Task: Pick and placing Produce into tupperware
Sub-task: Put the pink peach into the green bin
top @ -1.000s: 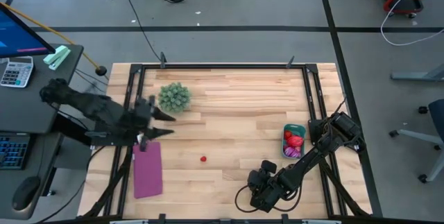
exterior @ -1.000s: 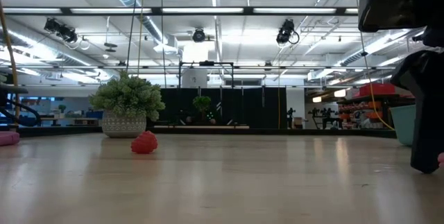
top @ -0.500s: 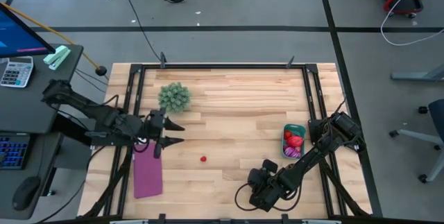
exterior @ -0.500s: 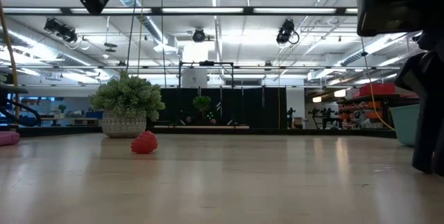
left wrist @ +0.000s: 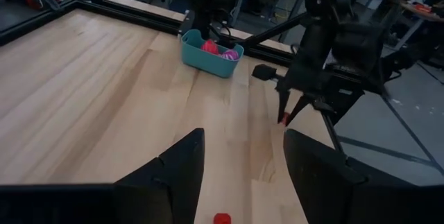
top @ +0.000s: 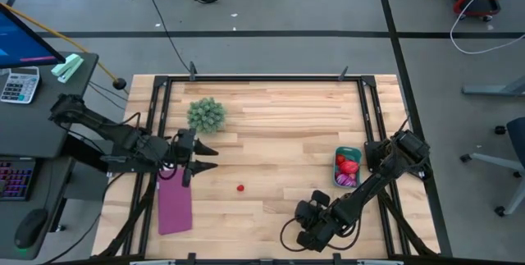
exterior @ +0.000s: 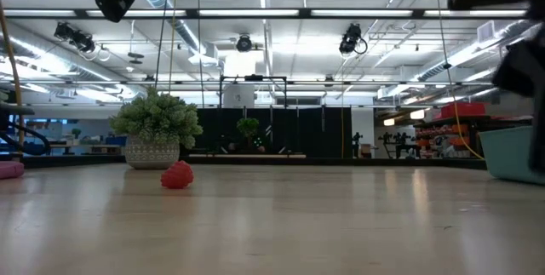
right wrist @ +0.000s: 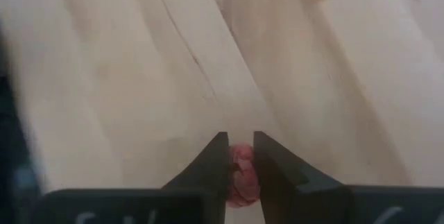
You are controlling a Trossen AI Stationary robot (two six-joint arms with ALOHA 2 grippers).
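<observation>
Between the right claw's (right wrist: pixel 239 165) pressed fingers a pink fruit piece (right wrist: pixel 241 175) is pinched; carriage to the teal tub (top: pixel 347 168) beyond is judged next.

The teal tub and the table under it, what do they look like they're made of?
The small teal rectangular tub looks like smooth moulded plastic: even colour, rounded corners, thin walls. The light table top looks like wood, probably butcher-block: narrow jointed planks with visible grain and a satin sheen. Neither can be confirmed by look alone.
</observation>
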